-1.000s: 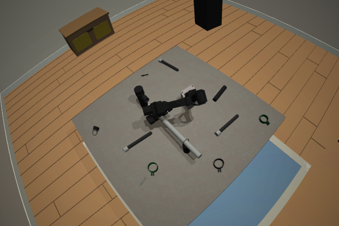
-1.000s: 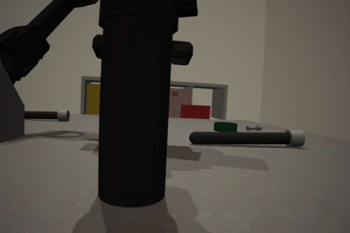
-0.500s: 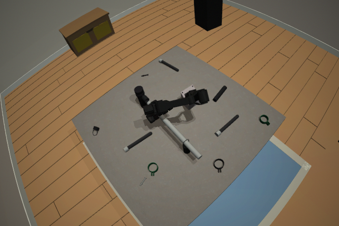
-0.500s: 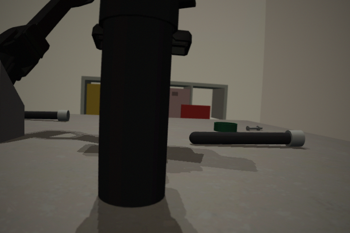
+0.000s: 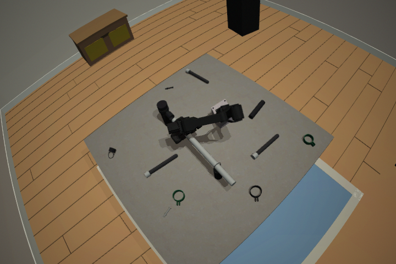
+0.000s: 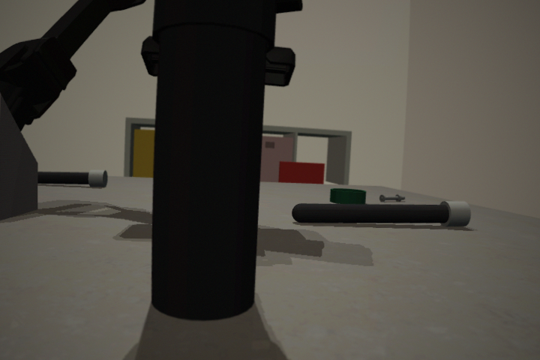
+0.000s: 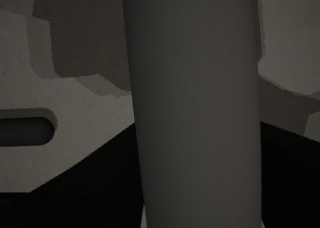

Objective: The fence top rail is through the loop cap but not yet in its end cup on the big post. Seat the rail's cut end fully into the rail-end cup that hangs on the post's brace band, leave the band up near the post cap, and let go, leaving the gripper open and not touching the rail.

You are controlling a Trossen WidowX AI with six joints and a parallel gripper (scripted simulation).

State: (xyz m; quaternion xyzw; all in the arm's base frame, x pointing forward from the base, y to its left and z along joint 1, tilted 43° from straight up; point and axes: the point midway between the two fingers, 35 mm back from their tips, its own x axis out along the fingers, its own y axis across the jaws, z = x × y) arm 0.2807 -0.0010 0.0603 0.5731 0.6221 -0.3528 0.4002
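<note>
While the gripper point(image 5: 180, 132) stands partly closed, its fingers are clamped on the pale rail point(image 5: 204, 153) near that rail's upper-left end, and the wrist view shows little besides the rail point(image 7: 194, 115) running up the middle of the frame with dark finger bodies at the bottom on either side. From the grip the rail slants down and to the right across the grey mat point(image 5: 136, 192), passing through a small dark loop cap point(image 5: 217, 165) on a short post (only its dark top and side show from above) before ending a little beyond it. Its other end points at the big black post point(image 5: 163, 107), just up and left of the gripper; whether the rail's tip sits inside the cup there cannot be told, since the gripper and arm cover that spot. In the side view the big post point(image 6: 207, 169) fills the middle of the frame, with a band point(image 6: 279, 65) and its lugs high up near the top. The arm point(image 5: 210, 118) reaches back to its base to the right. Loose black tubes point(image 5: 161, 165), green rings point(image 5: 178, 196) and a black ring point(image 5: 255, 191) lie scattered well apart on the mat.
</note>
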